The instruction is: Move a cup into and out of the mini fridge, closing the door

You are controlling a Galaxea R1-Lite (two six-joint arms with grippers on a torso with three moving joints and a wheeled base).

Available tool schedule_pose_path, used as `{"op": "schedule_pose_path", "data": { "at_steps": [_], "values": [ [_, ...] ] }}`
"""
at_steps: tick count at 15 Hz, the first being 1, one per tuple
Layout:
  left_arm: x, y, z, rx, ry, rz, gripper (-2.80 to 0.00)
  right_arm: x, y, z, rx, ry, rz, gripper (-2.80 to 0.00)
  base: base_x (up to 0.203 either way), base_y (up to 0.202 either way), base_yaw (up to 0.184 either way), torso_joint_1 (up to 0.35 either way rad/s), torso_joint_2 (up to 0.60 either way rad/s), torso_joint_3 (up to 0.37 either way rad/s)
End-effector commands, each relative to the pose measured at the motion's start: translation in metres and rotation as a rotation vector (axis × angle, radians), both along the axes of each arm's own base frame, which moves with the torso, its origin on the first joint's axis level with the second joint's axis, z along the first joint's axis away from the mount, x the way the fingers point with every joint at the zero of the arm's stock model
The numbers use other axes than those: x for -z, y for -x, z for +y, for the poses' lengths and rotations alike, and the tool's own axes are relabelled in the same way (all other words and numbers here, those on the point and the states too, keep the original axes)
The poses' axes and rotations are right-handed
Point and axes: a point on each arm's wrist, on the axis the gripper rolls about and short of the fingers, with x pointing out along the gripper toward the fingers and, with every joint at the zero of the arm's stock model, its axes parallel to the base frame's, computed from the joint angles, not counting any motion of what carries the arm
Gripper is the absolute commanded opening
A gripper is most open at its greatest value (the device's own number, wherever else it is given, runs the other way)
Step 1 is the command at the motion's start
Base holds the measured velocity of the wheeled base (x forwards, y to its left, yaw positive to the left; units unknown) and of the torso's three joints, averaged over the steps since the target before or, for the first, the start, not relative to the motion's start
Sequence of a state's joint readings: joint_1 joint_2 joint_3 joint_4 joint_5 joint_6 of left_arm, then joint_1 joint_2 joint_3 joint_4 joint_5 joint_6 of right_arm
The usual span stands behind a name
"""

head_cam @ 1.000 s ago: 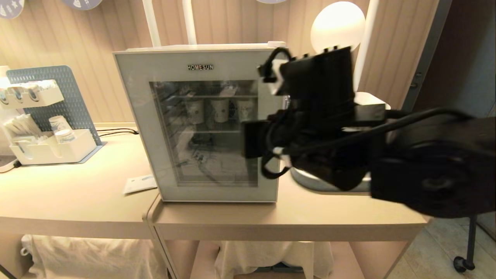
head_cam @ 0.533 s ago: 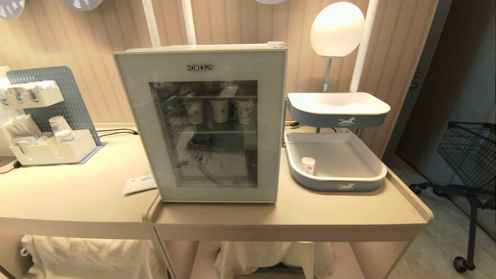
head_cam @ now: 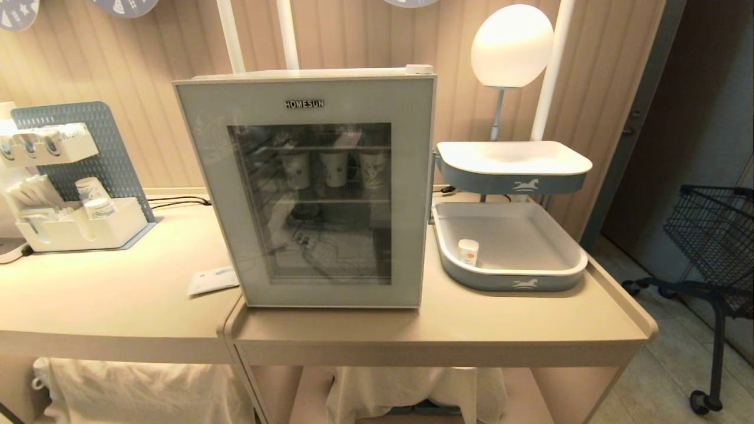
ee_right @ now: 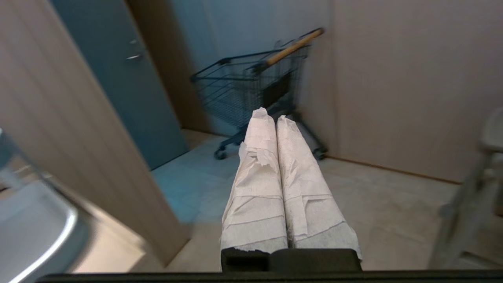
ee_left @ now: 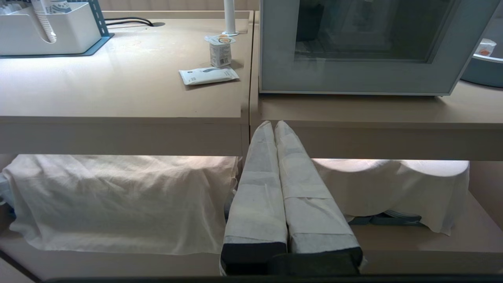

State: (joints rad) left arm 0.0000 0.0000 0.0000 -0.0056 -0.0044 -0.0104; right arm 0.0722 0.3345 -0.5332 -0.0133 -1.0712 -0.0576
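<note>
Upright, lid up, the cup (head_cam: 468,251) stands in the lower grey tray (head_cam: 518,281) just right of the mini fridge (head_cam: 306,188), whose shut door (head_cam: 206,176) reads "HOMESUN", while the left tool (ee_left: 274,125) and right tool (ee_right: 271,114) are both pressed together, empty.

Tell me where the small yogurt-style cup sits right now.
In the head view, the cup stands upright in the lower grey tray, at its near-left corner, just right of the mini fridge.
</note>
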Motion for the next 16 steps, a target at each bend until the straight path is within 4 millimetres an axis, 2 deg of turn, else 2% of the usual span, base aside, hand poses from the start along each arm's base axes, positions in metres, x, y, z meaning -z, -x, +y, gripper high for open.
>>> {"op": "schedule_pose_path", "data": {
  "at_steps": [1,3,4,5,7,9,11,12,14,16],
  "values": [
    [0.000,0.000,0.000,0.000,0.000,-0.002,-2.80,0.019,0.007,0.006,-0.006,0.034,-0.008,-2.80,0.000,0.000,0.000,0.000,0.00,0.000],
    [0.000,0.000,0.000,0.000,0.000,-0.002,-2.80,0.041,0.020,0.006,-0.080,0.061,-0.077,-2.80,0.000,0.000,0.000,0.000,0.00,0.000],
    [0.000,0.000,0.000,0.000,0.000,-0.002,-2.80,0.052,0.025,0.007,-0.188,0.096,-0.110,-2.80,0.000,0.000,0.000,0.000,0.00,0.000],
    [0.000,0.000,0.000,0.000,0.000,-0.002,-2.80,0.068,0.020,0.010,-0.338,0.132,-0.106,-2.80,0.000,0.000,0.000,0.000,0.00,0.000],
    [0.000,0.000,0.000,0.000,0.000,-0.002,-2.80,0.109,-0.003,0.014,-0.600,0.186,-0.016,-2.80,0.000,0.000,0.000,0.000,0.00,0.000],
    [0.000,0.000,0.000,0.000,0.000,-0.002,-2.80,0.136,-0.013,0.019,-0.844,0.204,0.087,-2.80,0.000,0.000,0.000,0.000,0.00,0.000],
    [0.000,0.000,0.000,0.000,0.000,-0.002,-2.80,0.152,-0.014,0.023,-1.016,0.116,0.208,-2.80,0.000,0.000,0.000,0.000,0.00,0.000],
    [0.000,0.000,0.000,0.000,0.000,-0.002,-2.80,0.156,-0.013,0.023,-1.011,0.080,0.246,-2.80,0.000,0.000,0.000,0.000,0.00,0.000],
    [0.000,0.000,0.000,0.000,0.000,-0.002,-2.80,0.151,-0.014,0.022,-0.995,0.068,0.162,-2.80,0.000,0.000,0.000,0.000,0.00,0.000],
    [0.000,0.000,0.000,-0.001,-0.007,-0.004,-2.80,0.151,-0.014,0.022,-0.995,0.067,0.161,-2.80,0.000,0.000,0.000,0.000,0.00,0.000]
  ]
}}
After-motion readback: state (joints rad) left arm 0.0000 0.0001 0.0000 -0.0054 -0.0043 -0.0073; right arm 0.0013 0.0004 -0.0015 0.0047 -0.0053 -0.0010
